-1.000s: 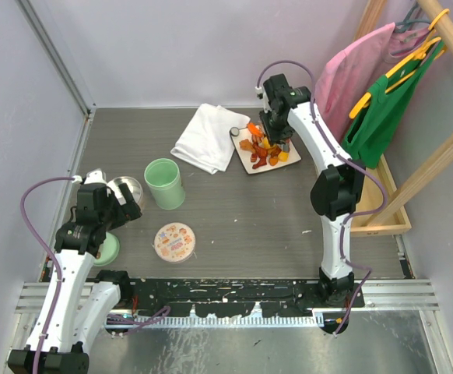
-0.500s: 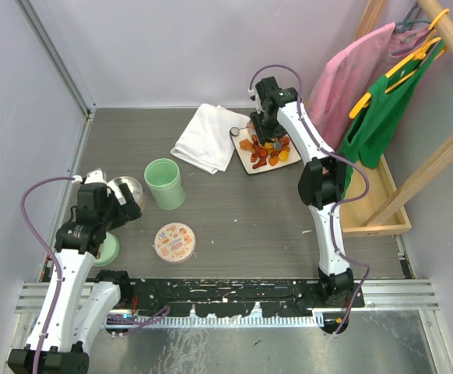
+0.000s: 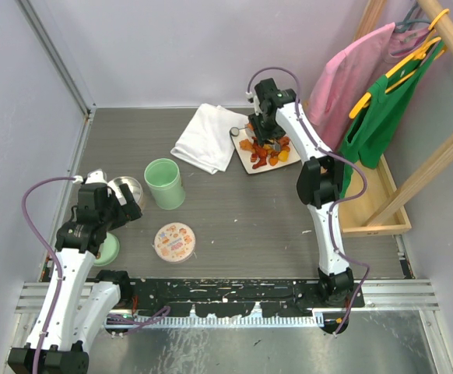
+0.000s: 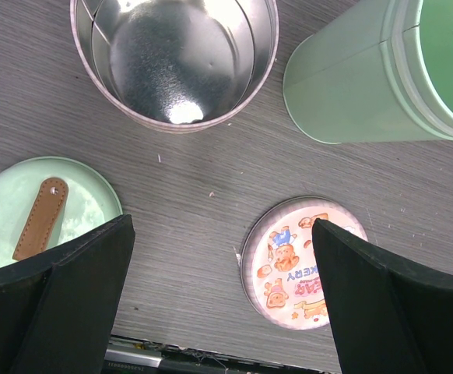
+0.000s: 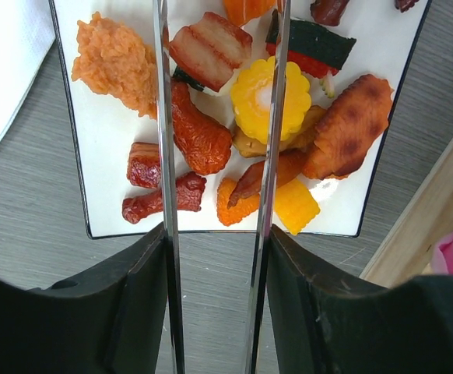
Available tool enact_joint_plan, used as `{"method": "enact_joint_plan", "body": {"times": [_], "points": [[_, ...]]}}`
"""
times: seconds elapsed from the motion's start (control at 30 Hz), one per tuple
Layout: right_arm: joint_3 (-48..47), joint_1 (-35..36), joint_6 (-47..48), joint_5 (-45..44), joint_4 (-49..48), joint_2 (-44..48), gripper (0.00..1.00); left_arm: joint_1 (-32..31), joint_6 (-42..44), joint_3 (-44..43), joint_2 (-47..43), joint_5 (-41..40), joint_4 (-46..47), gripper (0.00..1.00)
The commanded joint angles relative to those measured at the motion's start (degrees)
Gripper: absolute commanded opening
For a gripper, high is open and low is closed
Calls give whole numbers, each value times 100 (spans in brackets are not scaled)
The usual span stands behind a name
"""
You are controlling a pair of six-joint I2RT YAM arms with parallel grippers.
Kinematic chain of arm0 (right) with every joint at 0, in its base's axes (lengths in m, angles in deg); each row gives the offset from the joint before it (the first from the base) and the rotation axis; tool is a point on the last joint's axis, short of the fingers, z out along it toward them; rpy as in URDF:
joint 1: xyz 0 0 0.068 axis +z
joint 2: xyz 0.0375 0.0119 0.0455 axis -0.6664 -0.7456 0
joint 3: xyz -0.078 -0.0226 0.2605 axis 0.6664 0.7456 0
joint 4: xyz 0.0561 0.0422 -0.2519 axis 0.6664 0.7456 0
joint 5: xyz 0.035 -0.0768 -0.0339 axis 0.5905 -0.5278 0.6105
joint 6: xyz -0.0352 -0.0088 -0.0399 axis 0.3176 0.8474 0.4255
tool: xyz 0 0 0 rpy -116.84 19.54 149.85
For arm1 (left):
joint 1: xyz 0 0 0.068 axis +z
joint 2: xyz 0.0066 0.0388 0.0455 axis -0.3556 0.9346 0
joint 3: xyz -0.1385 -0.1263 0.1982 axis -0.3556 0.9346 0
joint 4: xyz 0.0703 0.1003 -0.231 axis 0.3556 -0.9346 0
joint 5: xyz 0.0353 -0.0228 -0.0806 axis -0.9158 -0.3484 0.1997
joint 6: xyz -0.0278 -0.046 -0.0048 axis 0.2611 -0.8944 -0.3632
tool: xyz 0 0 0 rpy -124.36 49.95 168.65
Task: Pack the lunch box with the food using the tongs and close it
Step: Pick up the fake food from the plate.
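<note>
Jaws on my right gripper (image 5: 215, 257) are partly closed on the tongs (image 5: 163, 117). The two thin arms of the tongs stand apart and reach out over the food (image 5: 273, 97) heaped on the white plate (image 5: 94, 164). Their tips run out of my wrist view, so I cannot tell whether they pinch a piece.

My left gripper (image 4: 222, 257) hangs wide open and empty over the table, between the mint-green lid (image 4: 86, 210) and the cartoon-printed lid (image 4: 296, 265). Just beyond it, the steel pot (image 4: 133, 47) is bare inside. The mint-green canister (image 4: 351, 93) beside it looks bare too.

I judge the packing hardly begun: I have the tongs in hand, but the food lies on the plate and both lids are off. What is left is to carry the pieces across and then close up.
</note>
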Motion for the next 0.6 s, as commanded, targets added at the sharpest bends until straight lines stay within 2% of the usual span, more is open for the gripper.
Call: {"method": "enact_joint_plan", "body": {"times": [0.0, 0.33, 0.57], "points": [[-271, 31, 97, 113, -95, -45, 51, -21, 62, -14, -9, 16, 289, 98], [-292, 33, 33, 66, -60, 212, 31, -21, 66, -13, -9, 16, 287, 98], [-164, 31, -136, 28, -24, 641, 21, -21, 69, -15, -34, 21, 287, 98]]}}
